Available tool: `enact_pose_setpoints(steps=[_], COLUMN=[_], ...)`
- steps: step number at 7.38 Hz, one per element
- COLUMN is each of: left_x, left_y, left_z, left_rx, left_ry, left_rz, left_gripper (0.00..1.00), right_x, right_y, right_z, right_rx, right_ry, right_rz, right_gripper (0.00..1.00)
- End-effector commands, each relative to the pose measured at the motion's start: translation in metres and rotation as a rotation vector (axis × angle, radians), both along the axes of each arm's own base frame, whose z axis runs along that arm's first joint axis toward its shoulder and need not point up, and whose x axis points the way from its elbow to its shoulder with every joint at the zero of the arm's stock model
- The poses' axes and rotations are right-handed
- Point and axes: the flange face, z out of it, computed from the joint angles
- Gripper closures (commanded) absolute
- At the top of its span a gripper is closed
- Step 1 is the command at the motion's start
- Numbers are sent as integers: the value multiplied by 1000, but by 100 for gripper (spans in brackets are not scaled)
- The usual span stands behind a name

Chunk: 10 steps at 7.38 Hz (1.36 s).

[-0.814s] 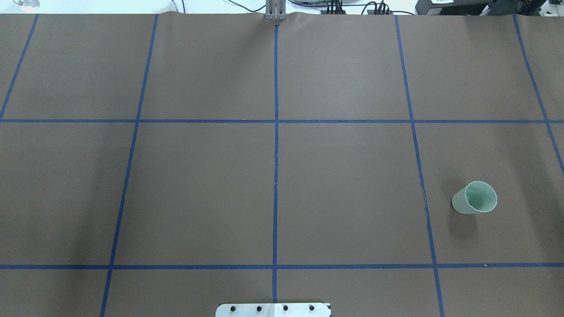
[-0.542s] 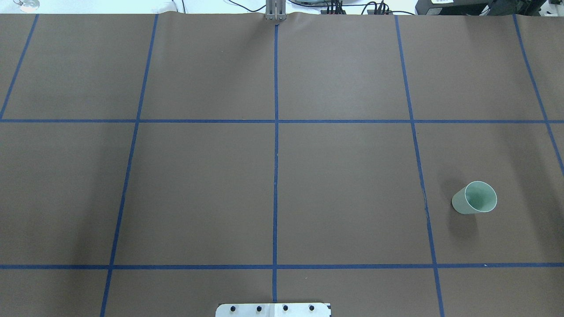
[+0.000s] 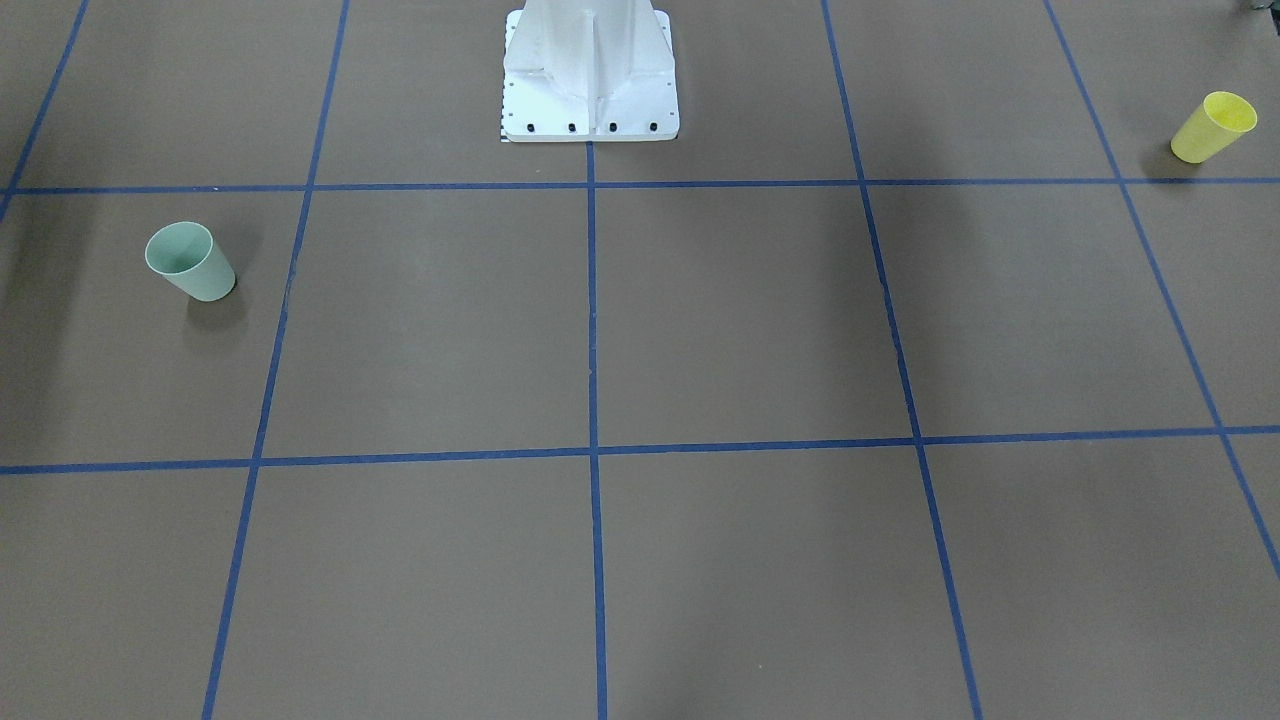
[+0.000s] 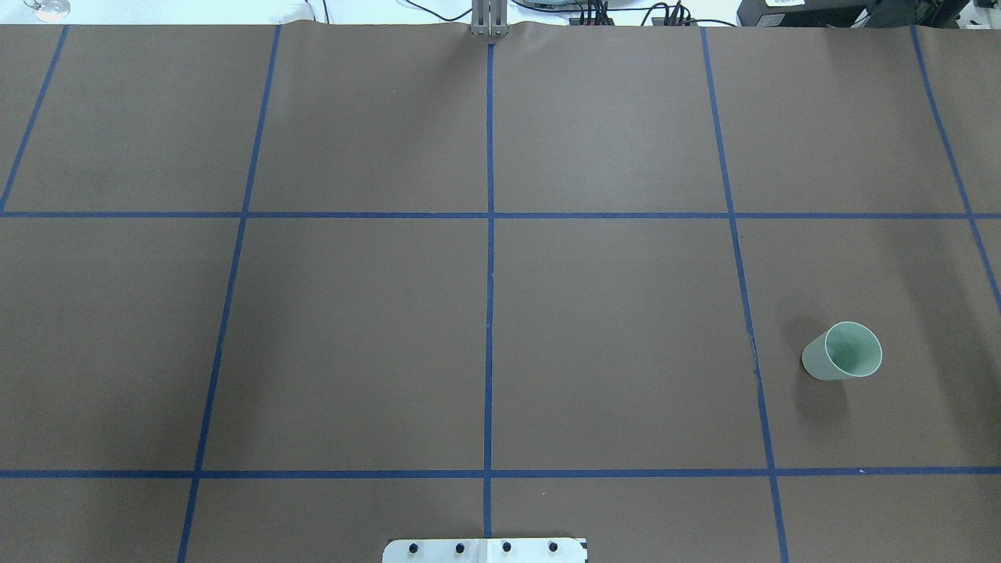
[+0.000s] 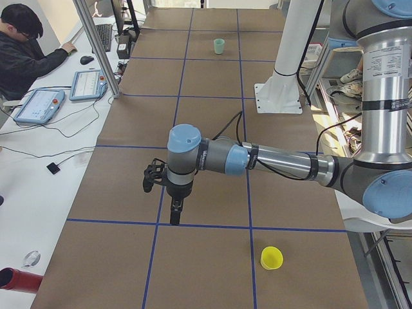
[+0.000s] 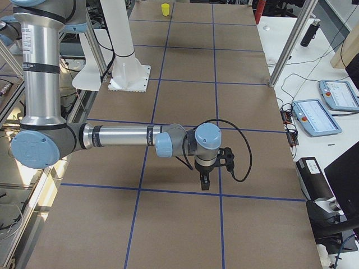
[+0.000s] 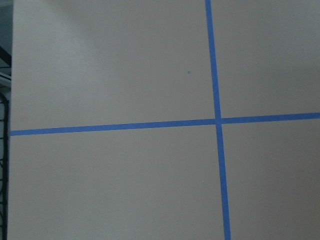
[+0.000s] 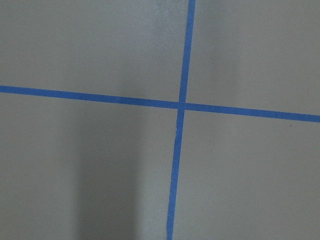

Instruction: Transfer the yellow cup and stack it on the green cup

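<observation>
Brown taped table: yellow cup & green cup upright, well apart at opp. ends. Left gripper, right gripper hover above it, fingers apart or together, can't tell.

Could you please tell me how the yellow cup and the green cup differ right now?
The yellow cup is bright yellow; the green cup is pale mint. The yellow cup stands toward the robot's left, the green cup toward its right. Both stand upright, mouths up, with nothing holding them.
</observation>
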Motion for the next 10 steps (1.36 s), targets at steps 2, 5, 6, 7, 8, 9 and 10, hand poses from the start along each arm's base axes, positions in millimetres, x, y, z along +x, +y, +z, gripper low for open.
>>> enact_pose_setpoints(steps=[2,5,6,7,8,9,10], left_x=[72,78,70,74,82,98,127], left_y=[60,96,108,112,123,137,150], left_z=[-58,-16,-3,0,11,23,30], left_rx=[-206,-323,-339,-351,-379,-400,-446], left_ry=[-191,-357,-412,-431,-481,-543,-618], left_rz=[-174,-370,-396,-425,-518,-600,-675], left_gripper=[0,0,0,0,0,0,0], right_x=[-11,-12,-12,-13,-13,-13,-13], right_y=[-3,0,1,0,0,1,5], right_z=[-16,-16,-17,-17,-17,-17,-15], right_rx=[31,18,21,22,22,22,16], right_ry=[3,-10,-12,-12,-12,-12,-11], right_rz=[-25,-18,-19,-20,-20,-21,-21], right_gripper=[0,0,0,0,0,0,0])
